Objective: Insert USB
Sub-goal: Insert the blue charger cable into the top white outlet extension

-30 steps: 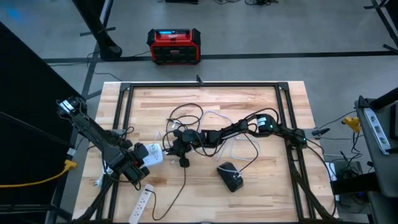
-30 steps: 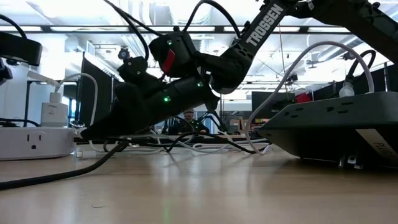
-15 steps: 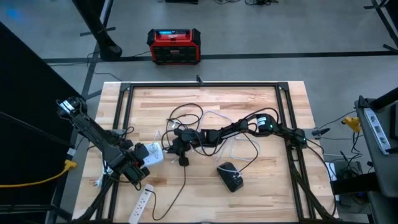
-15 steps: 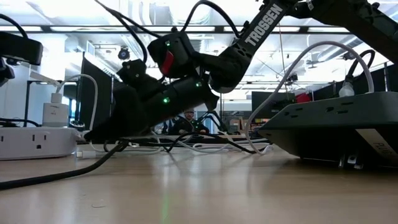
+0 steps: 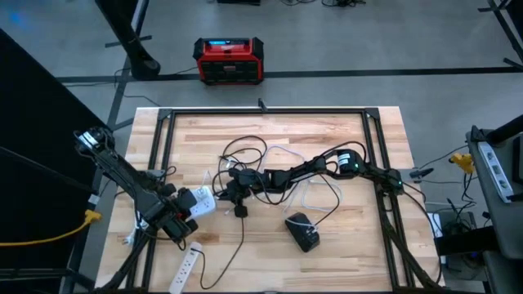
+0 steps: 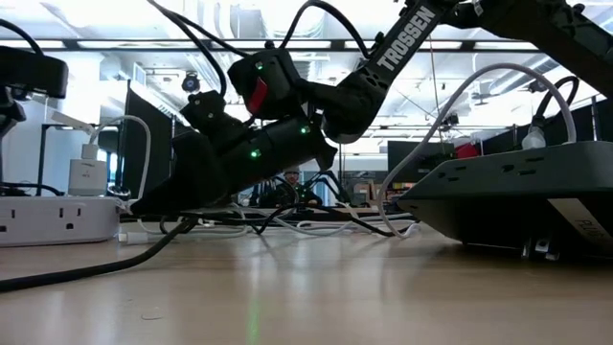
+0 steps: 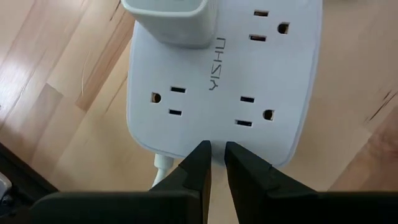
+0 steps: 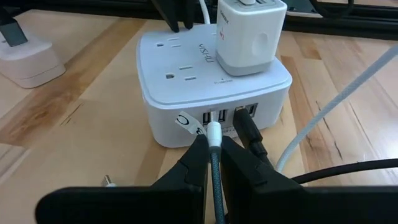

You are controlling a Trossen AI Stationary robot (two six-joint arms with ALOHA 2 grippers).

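Observation:
A white power strip (image 5: 204,201) (image 8: 186,68) lies flat on the wooden table at the left, with a white charger block (image 8: 250,37) (image 7: 174,22) plugged into its top. My left gripper (image 7: 214,149) (image 5: 190,206) points down with its fingers nearly together on the strip's top, at the end where its cord leaves. My right gripper (image 8: 213,142) (image 5: 222,194) reaches low from the table's right and is shut on a braided USB cable. The cable's white plug (image 8: 214,132) sits at the row of USB ports (image 8: 219,117) on the strip's side face. I cannot see how deep the plug sits. A black plug (image 8: 245,127) fills the port beside it. My left gripper stands with its fingertips (image 7: 200,152) on the strip's top face at its cord-end edge (image 7: 214,140), coming from above and pointing down. Nothing shows between the fingers. The strip lies flat on the table under them. My right gripper pinches the braided USB cable just behind its white plug (image 8: 214,140) between its two fingers. The fingers lie along the cable and come nearly level from the table's right. The plug's front end meets a USB port on the strip's side, and the cable trails back between the fingers.
Tangled black and white cables (image 5: 274,167) lie mid-table. A black power strip (image 5: 302,232) (image 6: 517,196) sits nearer the front, a second white strip (image 5: 186,269) at the near left edge, and a small white adapter (image 8: 28,62) beside the strip. Black frame rails (image 5: 261,112) border the table.

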